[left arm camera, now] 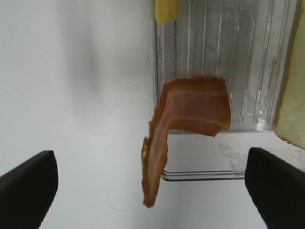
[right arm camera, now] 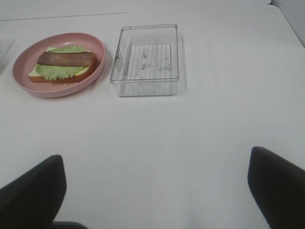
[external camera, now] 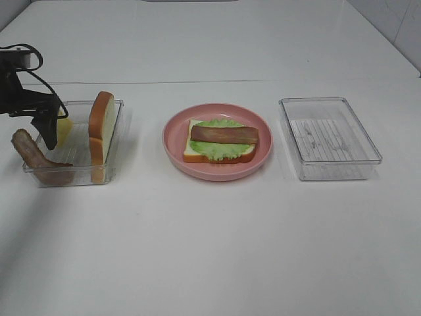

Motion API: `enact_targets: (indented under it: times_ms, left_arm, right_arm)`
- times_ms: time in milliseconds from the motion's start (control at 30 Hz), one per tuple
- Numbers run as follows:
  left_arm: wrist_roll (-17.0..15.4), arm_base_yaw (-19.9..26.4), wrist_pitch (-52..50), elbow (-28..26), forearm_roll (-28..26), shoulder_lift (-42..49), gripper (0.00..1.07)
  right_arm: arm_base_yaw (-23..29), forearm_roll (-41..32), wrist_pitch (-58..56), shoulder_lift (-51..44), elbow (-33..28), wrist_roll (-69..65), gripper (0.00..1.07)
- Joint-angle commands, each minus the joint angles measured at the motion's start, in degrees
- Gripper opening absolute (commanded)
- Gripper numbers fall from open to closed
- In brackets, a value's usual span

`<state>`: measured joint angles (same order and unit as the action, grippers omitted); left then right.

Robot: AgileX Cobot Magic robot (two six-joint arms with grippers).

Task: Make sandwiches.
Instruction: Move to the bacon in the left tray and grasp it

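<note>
The partly built sandwich (external camera: 220, 140) lies on the pink plate (external camera: 174, 141): a white bread slice, a green lettuce leaf (external camera: 217, 150) and one bacon strip (external camera: 224, 134) on top. The same sandwich (right arm camera: 62, 66) shows in the right wrist view. In the left tray (external camera: 79, 172) a second bread slice (external camera: 102, 125) stands on edge beside a yellow cheese square (external camera: 64, 130). Another bacon strip (external camera: 33, 155) hangs over that tray's outer edge. My left gripper (external camera: 47, 135) hovers open just above this bacon strip (left arm camera: 190, 117), a finger (left arm camera: 28, 183) on each side. My right gripper (right arm camera: 155, 162) is open over bare table.
An empty clear tray (external camera: 329, 138) stands right of the plate, also in the right wrist view as the empty tray (right arm camera: 145, 59). The white table (external camera: 217, 250) stretches wide in front of the trays and plate.
</note>
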<state>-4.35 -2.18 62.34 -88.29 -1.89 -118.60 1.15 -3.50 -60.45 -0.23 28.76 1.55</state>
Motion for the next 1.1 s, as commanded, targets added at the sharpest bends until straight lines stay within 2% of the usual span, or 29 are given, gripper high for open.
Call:
enact_targets:
  times_ms: [33,133,200,233,300,733,1100]
  left_arm:
    - [0.1,-0.3,-0.3,-0.2,0.4,-0.2,0.99]
    - [0.1,-0.3,-0.4,-0.2,0.4,-0.2,0.97]
    - [0.2,-0.3,-0.7,-0.2,0.5,-0.2,0.84]
    - [0.2,-0.3,-0.7,-0.2,0.5,-0.2,0.84]
    - [0.3,-0.3,-1.8,-0.2,0.9,-0.2,0.76]
    - [1.0,-0.3,-2.3,-0.2,1.0,-0.2,0.61]
    - [1.2,-0.3,-0.6,-0.2,1.0,-2.1,0.40]
  right_arm:
    - [-0.1,0.3,0.3,-1.4,-0.1,0.7,0.98]
    - [-0.1,0.3,0.3,-1.4,-0.1,0.7,0.98]
    - [-0.1,0.3,0.3,-1.4,-0.1,0.7,0.98]
    - [-0.1,0.3,0.3,-1.4,-0.1,0.7,0.98]
    - [-0.1,0.3,0.3,-1.4,-0.1,0.7,0.98]
    - [-0.1,0.3,0.3,-1.4,-0.1,0.7,0.98]
    - [-0.1,0.3,0.3,-1.4,-0.1,0.7,0.98]
